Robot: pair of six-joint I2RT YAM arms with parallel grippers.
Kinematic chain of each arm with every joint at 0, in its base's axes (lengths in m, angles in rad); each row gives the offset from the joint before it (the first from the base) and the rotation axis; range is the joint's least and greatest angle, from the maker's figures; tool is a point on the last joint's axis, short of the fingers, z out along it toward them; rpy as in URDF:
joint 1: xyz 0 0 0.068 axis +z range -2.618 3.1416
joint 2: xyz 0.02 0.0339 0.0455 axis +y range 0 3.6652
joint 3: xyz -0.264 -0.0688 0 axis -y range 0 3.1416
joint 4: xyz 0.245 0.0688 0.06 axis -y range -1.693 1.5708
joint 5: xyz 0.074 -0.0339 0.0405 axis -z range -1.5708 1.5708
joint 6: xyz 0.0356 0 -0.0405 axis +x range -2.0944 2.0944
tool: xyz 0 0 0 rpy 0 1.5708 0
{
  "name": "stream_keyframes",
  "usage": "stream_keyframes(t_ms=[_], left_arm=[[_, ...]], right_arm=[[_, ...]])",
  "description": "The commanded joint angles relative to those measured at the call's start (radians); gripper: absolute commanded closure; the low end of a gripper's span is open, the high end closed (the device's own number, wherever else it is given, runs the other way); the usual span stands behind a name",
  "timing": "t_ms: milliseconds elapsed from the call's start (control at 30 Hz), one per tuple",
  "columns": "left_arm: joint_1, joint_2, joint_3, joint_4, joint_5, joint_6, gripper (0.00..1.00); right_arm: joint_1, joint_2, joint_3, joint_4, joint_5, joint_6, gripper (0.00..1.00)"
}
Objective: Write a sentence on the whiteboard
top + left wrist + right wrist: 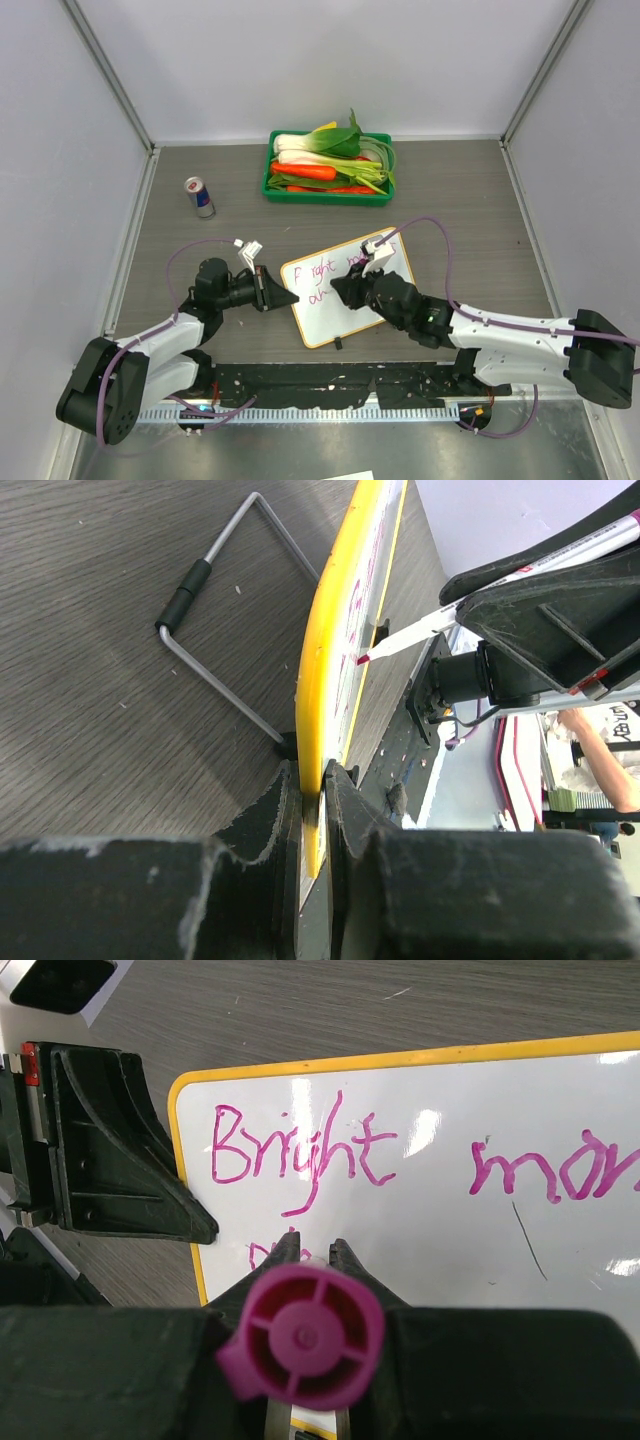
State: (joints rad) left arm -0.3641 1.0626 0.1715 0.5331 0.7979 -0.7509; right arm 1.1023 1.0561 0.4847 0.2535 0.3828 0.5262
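Note:
The whiteboard (350,290), white with a yellow rim, lies tilted on the table. Its magenta sentence (300,1155) reads "Bright mom…", with the first letters of a second line below. My left gripper (280,292) is shut on the board's left edge; the left wrist view shows the rim (322,680) pinched between the jaws. My right gripper (345,290) is shut on a magenta marker (302,1335), seen end-on in the right wrist view. The marker's tip (362,659) touches or nearly touches the board's lower line.
A green tray (328,194) of vegetables stands at the back. A drink can (199,197) stands at the back left. A wire stand (215,630) lies under the board. The table's near edge carries the arm bases.

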Motion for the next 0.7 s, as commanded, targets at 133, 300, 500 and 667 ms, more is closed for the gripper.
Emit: stream_keyframes(t_ms=[133, 300, 500, 667], left_arm=[[0.001, 0.002, 0.006, 0.005, -0.014, 0.036, 1.00], [0.001, 0.000, 0.006, 0.005, -0.014, 0.036, 1.00], [0.001, 0.004, 0.006, 0.005, -0.014, 0.036, 1.00], [0.001, 0.002, 0.006, 0.005, -0.012, 0.036, 1.00]], right_arm=[[-0.002, -0.004, -0.018, -0.046, -0.004, -0.005, 0.99], [-0.002, -0.015, -0.021, -0.053, -0.007, -0.003, 0.99], [-0.004, -0.018, -0.011, -0.066, -0.022, -0.012, 0.99], [-0.004, -0.027, -0.006, -0.076, -0.027, -0.014, 0.99]])
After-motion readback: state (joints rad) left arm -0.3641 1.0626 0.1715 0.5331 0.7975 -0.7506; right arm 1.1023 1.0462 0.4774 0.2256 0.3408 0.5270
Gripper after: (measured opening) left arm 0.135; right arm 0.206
